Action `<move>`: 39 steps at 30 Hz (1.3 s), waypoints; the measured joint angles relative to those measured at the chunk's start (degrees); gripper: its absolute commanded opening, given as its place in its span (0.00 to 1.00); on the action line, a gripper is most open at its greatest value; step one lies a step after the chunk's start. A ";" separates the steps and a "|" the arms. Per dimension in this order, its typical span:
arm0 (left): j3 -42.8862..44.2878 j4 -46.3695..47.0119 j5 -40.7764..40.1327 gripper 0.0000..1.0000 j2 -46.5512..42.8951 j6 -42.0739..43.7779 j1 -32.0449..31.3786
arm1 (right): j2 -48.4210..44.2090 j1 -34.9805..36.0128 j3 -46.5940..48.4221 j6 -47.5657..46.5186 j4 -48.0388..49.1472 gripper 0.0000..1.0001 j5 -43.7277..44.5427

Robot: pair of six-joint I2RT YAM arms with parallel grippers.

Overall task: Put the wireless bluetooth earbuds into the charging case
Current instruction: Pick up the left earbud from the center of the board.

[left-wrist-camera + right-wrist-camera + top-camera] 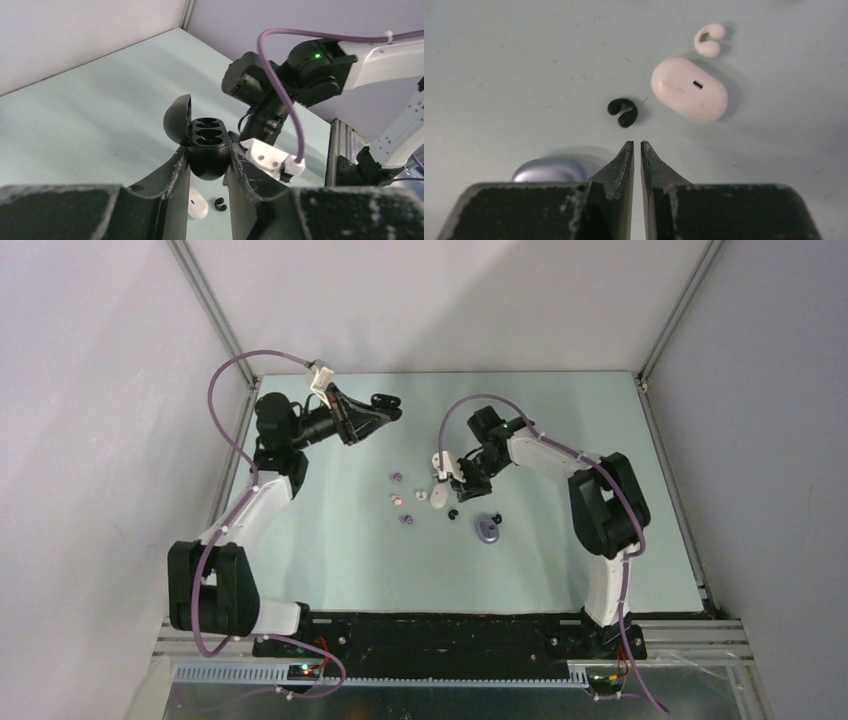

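Grippers first: the left gripper (208, 156) is clenched on the black charging case (206, 170) and holds it above the table (300, 560), with the lid (179, 120) swung open. The right gripper (635, 146) has its jaws drawn almost together, with only a thin slit between; we see nothing grasped there. One black earbud (623, 111) lies on the table just before its fingertips, not touching them; a white case (689, 90) lies near it, and a white earbud (709, 40) just beyond this case; a lilac case (549, 171) lies beside one finger. From above we see a second black earbud (497, 515) just beside the lilac case; a purple earbud (396, 477) lies further to the left.
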 measured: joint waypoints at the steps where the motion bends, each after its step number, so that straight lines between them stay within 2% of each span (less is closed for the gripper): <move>1: 0.00 -0.15 -0.04 0.00 -0.33 0.04 0.09 | 1.11 0.33 1.25 -0.39 -0.35 0.13 0.00; 7: -0.44 -1.95 -0.90 0.00 -2.99 0.39 0.28 | 5.49 2.38 7.34 -2.36 -3.04 0.14 -0.35; 17: -3.19 -5.14 -1.53 0.00 -6.62 1.42 0.35 | 8.15 5.31 8.48 -7.15 -6.99 0.14 0.02; 32: -3.72 -6.23 -2.73 0.00 -7.56 1.99 0.35 | 11.02 5.53 11.32 -10.01 -8.20 0.15 3.02; 39: -3.72 -6.62 -2.82 0.00 -7.56 2.08 0.48 | 11.93 5.53 11.41 -11.43 -9.14 0.20 3.23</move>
